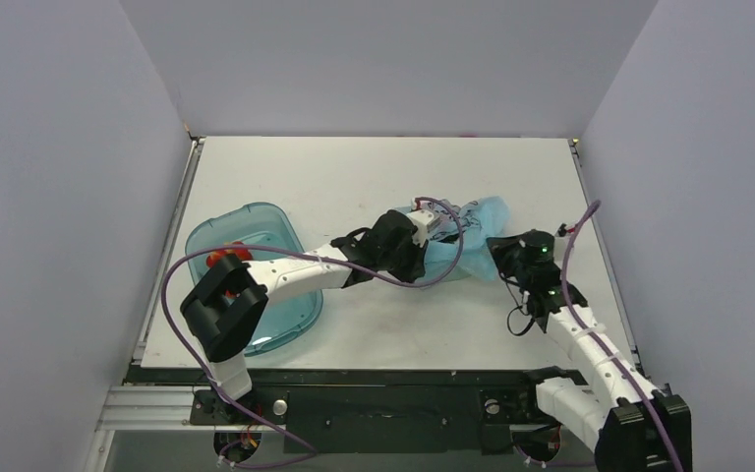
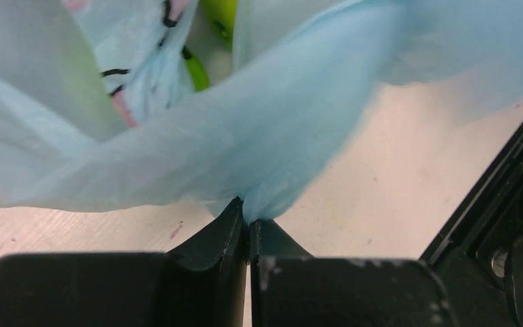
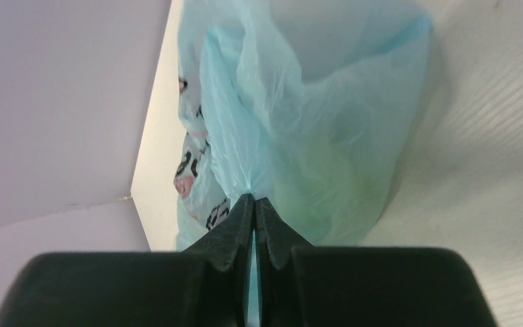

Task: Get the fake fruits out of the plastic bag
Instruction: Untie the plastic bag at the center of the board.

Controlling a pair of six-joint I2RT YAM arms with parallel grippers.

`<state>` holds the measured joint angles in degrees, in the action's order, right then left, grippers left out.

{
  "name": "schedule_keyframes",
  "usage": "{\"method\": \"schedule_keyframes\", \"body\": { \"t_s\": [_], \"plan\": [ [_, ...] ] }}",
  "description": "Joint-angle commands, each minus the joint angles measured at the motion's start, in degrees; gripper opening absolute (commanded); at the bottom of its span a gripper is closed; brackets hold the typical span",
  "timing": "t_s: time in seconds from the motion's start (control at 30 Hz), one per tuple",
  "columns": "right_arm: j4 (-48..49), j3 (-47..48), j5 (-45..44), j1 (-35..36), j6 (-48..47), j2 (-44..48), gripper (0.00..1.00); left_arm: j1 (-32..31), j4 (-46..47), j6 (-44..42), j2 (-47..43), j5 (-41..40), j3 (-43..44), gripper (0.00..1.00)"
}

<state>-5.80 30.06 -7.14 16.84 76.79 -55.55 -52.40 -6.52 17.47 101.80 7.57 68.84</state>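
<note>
The light-blue plastic bag [image 1: 472,236] lies on the table between my two grippers. My left gripper [image 1: 431,246] is shut on a fold of the plastic bag [image 2: 272,136] at its left side. My right gripper [image 1: 499,252] is shut on the plastic bag [image 3: 299,150] at its right edge. A green fruit [image 2: 218,17] shows through the bag's opening in the left wrist view, and a green shape [image 3: 327,177] shows through the film in the right wrist view. Several red fruits lie in the teal tray. The other fruits are hidden.
A rigid teal translucent tray [image 1: 256,218] stands at the left of the table, partly under my left arm. Grey walls close the table on three sides. A purple cable runs along each arm.
</note>
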Motion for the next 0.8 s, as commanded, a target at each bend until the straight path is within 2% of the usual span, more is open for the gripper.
{"method": "schedule_keyframes", "body": {
  "t_s": [0.0,0.07,0.2,0.33,0.37,0.43,0.5,0.63,0.7,0.77],
  "plan": [
    [1.2,2.4,14.1,-16.5,-11.2,4.7,0.0,2.3,-0.8,1.3,-3.0,-5.8,1.8,0.0],
    [1.0,1.8,20.5,-23.3,-14.9,4.5,0.0,3.2,-0.1,1.7,-3.6,-4.6,1.4,0.0],
    [1.2,0.1,30.5,-30.9,-20.2,1.7,0.0,3.7,2.1,1.9,-4.9,-3.1,0.1,0.0],
    [6.8,-2.0,35.1,-31.8,-21.5,0.6,0.0,3.7,3.4,0.3,-5.7,-2.4,-0.4,0.0],
    [7.5,-2.0,35.5,-31.7,-22.3,1.0,0.0,3.6,3.7,-0.3,-5.8,-2.2,-0.4,0.03],
    [6.8,-1.5,36.4,-31.7,-25.2,2.5,0.0,3.3,4.1,-1.6,-6.5,-1.5,-0.8,0.15],
    [3.4,-0.1,36.2,-31.7,-29.3,4.7,0.0,2.9,5.0,-3.9,-7.9,-0.4,-1.7,0.4],
    [-3.3,0.5,34.3,-31.5,-34.7,9.1,0.01,2.1,9.8,-8.7,-13.2,0.6,-5.7,0.75],
    [-4.3,-0.3,34.2,-31.4,-36.0,11.0,0.13,1.6,12.8,-9.9,-18.0,1.0,-8.4,0.84],
    [-5.0,-0.6,34.8,-31.1,-37.3,12.3,0.18,0.6,14.2,-12.4,-20.3,1.8,-8.6,0.91]
  ]
}}
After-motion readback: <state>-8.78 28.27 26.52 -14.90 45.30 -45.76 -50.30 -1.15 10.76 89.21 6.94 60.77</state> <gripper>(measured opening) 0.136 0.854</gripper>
